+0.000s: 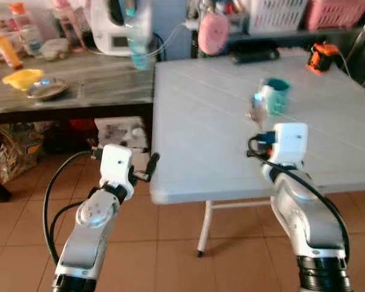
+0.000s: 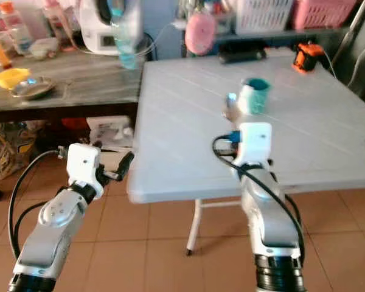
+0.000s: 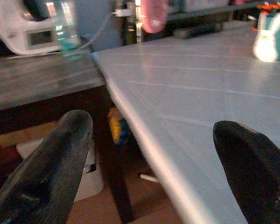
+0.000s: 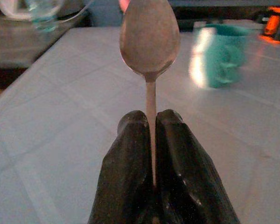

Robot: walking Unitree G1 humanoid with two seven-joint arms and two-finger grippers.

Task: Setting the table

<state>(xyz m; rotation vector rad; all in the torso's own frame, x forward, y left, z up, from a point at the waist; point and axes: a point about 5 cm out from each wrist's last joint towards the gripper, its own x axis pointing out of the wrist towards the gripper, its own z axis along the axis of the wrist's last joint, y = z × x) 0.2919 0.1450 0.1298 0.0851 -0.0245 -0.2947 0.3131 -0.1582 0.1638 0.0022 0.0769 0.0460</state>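
On the far left stands a dark side table (image 1: pixel 73 97) with a grey top, carrying bottles (image 1: pixel 9 42), a yellow dish (image 1: pixel 22 78), a metal bowl (image 1: pixel 47 89), a white appliance (image 1: pixel 112 27) and a clear water bottle (image 1: pixel 137 36). Below it, bags and a white box (image 1: pixel 120 132) sit on the tiled floor (image 1: pixel 170 243).

The left gripper (image 1: pixel 147 168) hangs low, just off the near left corner of the white folding table (image 1: pixel 201 128), a little above its edge. In the left wrist view its two black fingers (image 3: pixel 51 163) stand wide apart with nothing between them, the table corner showing in the gap.

Further right, the right gripper (image 4: pixel 151 126) is raised over the white table, toward its near middle. Its fingers are pressed tight on the handle of a metal spoon (image 4: pixel 150 39), which stands up from the fingertips with the bowl end on top. Just beyond the spoon, a teal mug (image 1: pixel 275 94) stands on the table. At the back edge lie a pink round object (image 1: pixel 213 33) and a dark flat object (image 1: pixel 254 56), with an orange and black device (image 1: pixel 322 58) near the far right corner. Behind, a white basket (image 1: pixel 277 13) and a pink basket (image 1: pixel 334 12) sit on a shelf.
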